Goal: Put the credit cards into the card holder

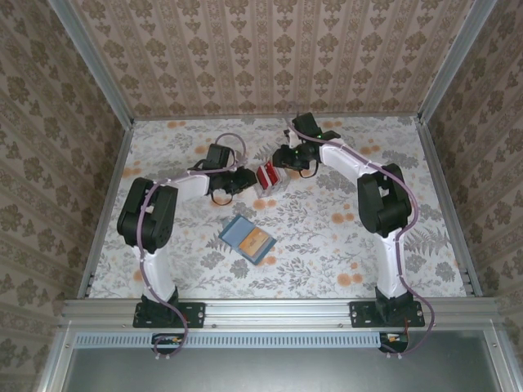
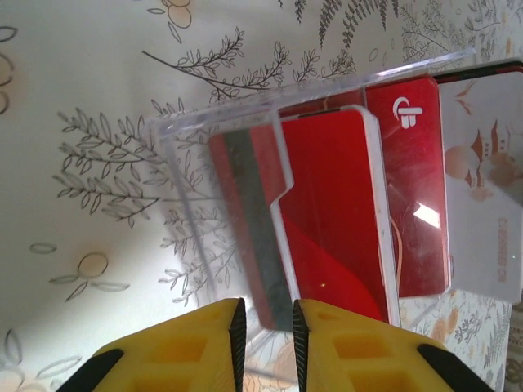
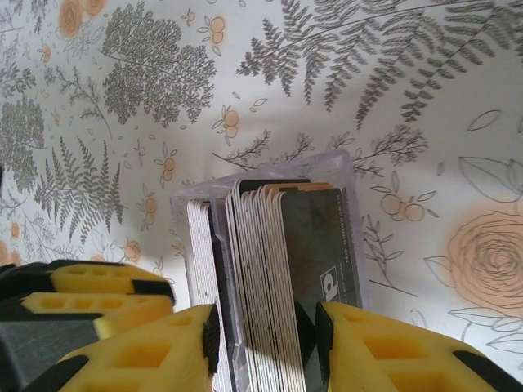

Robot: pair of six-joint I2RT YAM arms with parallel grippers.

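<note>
The credit cards (image 1: 267, 175) stand upright as a red stack in a clear plastic box (image 2: 212, 122) mid-table. In the left wrist view one red card (image 2: 327, 212) with a dark stripe leans out of the box. Its lower corner lies between the tips of my left gripper (image 2: 265, 314), which is narrowly open, with a gap showing beside the card. My right gripper (image 3: 265, 322) straddles the box (image 3: 347, 175) from the other side, its pads parted over the box and the card stack (image 3: 270, 261). The card holder (image 1: 246, 238) lies open nearer the arms, showing teal and tan faces.
Both grippers (image 1: 248, 181) (image 1: 282, 163) meet at the box in the middle of the floral table (image 1: 343, 245). Metal rails (image 1: 445, 188) and patterned walls border it on three sides. The card holder lies a short way in front of the box.
</note>
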